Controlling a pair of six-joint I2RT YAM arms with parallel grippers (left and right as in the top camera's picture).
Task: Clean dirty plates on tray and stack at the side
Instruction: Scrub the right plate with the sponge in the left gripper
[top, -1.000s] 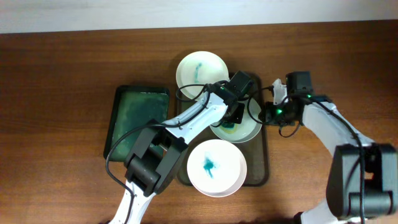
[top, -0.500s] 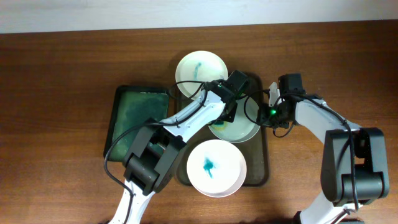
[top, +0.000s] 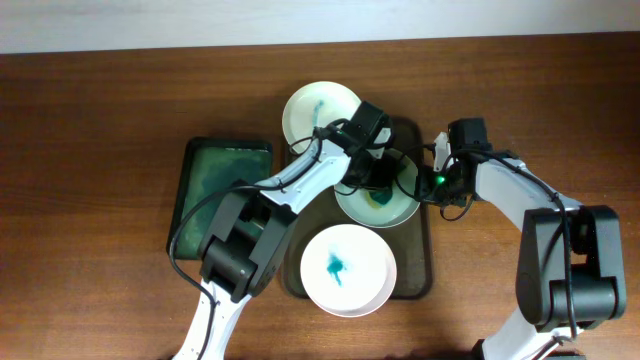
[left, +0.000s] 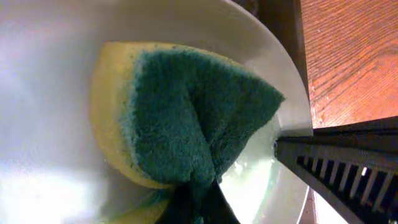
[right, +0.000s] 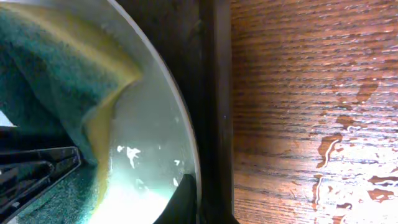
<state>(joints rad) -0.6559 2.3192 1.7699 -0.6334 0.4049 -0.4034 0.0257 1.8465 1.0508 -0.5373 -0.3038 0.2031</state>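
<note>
Three white plates show in the overhead view. The middle plate (top: 398, 208) lies on the dark olive tray (top: 424, 255). My left gripper (top: 372, 178) is shut on a green-and-yellow sponge (left: 186, 118) and presses it on this plate (left: 50, 93). My right gripper (top: 430, 185) is shut on the plate's right rim (right: 180, 137), with one finger (right: 188, 193) lying inside the rim. A teal-smeared plate (top: 348, 268) lies at the tray's front. Another teal-smeared plate (top: 318, 110) sits at the tray's far left corner, partly over the rim.
A smaller green tray (top: 222, 185) lies left of the olive tray. Bare wood tabletop (top: 520, 290) spreads to the right, with water drops on it in the right wrist view (right: 336, 137). The tray's raised rim (right: 214, 93) runs right beside the held plate.
My left gripper has slid the sponge a little to the right across the middle plate. My right arm moved slightly down to the plate's rim and has stayed there since.
</note>
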